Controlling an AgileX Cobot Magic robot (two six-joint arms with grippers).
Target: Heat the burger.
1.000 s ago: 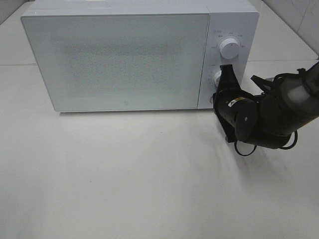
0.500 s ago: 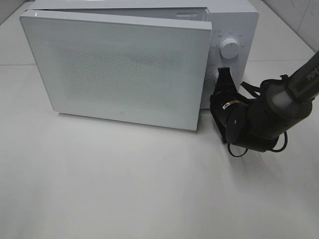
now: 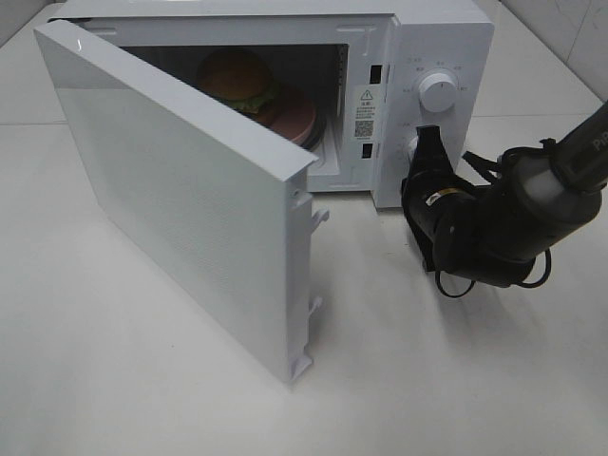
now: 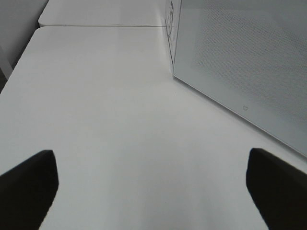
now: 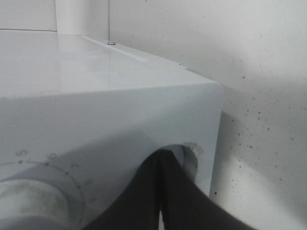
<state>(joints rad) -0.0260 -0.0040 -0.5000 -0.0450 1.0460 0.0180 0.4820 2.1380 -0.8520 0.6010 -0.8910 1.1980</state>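
Pressing the lower knob to open the microwave with the burger inside

Nearest to me, my left gripper (image 4: 149, 160) hangs low over the bare white table (image 3: 427, 380) with its jaws spread wide and nothing between them. It faces the outer face of the door (image 3: 190, 190). The door is swinging far out over the table, its free edge and latch hooks (image 3: 316, 223) pointing toward the front.

Further in, my right gripper (image 3: 427, 141) is pinched shut on nothing, with its tips against the lower knob (image 3: 412, 146) on the control panel of the microwave (image 3: 446, 38).

Behind the door, the burger (image 3: 237, 78) sits on its pink plate (image 3: 302, 116) deep in the cavity, toward the back. The upper dial (image 3: 438, 91) is above my right gripper and untouched.

As I read it, loading is done and heating is not yet started, though nothing here shows whether the food is warm.

The door next swings open wider, and only later is it to be pushed closed until the hooks catch. My left gripper is the better placed, pressing the outer face near the free edge. That edge will land just beside my right gripper, so those tips should not stray toward the opening. Turning a knob afterwards would mean parting the right jaws first. Nothing else on the table blocks the swing.
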